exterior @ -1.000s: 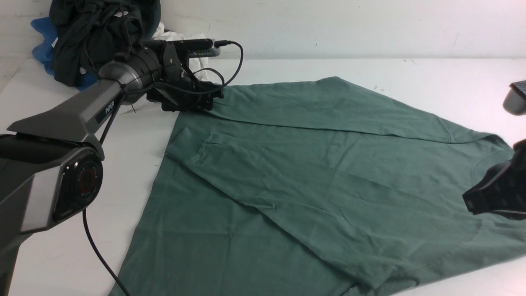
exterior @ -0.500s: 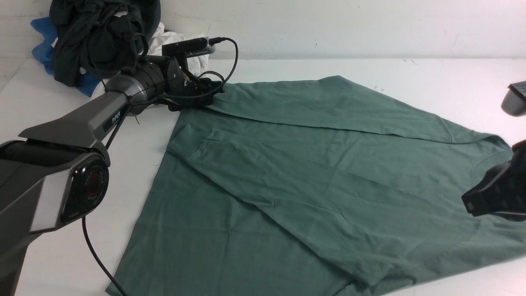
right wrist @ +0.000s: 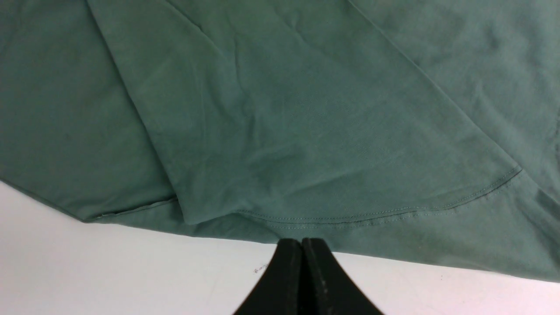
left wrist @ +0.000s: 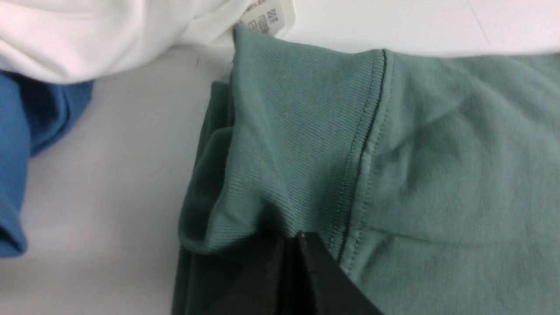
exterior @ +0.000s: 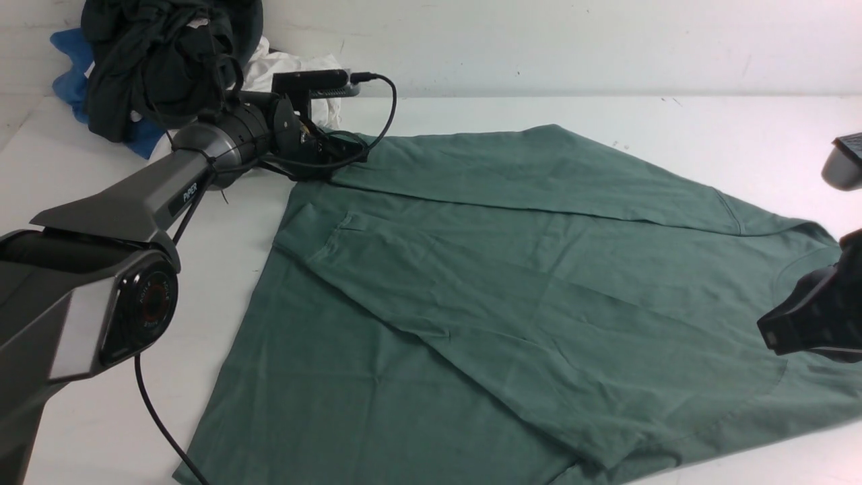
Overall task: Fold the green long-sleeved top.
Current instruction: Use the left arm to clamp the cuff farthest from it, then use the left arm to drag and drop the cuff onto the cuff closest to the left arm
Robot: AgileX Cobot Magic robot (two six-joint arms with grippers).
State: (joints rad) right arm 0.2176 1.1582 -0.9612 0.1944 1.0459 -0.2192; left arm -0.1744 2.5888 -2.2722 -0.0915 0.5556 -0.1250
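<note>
Surface: flat white table [exterior: 673,114], wall behind its far edge.

Task item: large sage-green cotton long-sleeved top [exterior: 512,296], spread flat over the middle and near part of the table. The collar end points right and the hem end points near-left. Both sleeves are folded in across the body. One runs along the far side toward the far left. The other crosses diagonally, and its cuffed end [exterior: 316,236] lies on the left part of the body. A few shallow wrinkles; the near-right edge reaches close to the table's near edge.

Left arm [exterior: 155,195]: grey and black, reaching from the near left to the far-left corner of the top, with a cable looped over the wrist.

Heap at the far left corner: crumpled black garment [exterior: 155,60] on top, blue garment [exterior: 67,50] at its left, white garment [left wrist: 87,30] just beside the far sleeve end.

Right gripper [right wrist: 302,245]: black, at the right edge above the collar end. Jaws pressed together, nothing between them. Its wrist view shows the tips over bare table just off the top's edge.

Left gripper [left wrist: 291,238]: jaws clenched on the ribbed cuff [left wrist: 297,131] of the far sleeve. The fabric puckers into the tips and the cuff edge is lifted and bunched.

Small printed care label [left wrist: 262,17] on the white garment, touching the cuff's corner.
</note>
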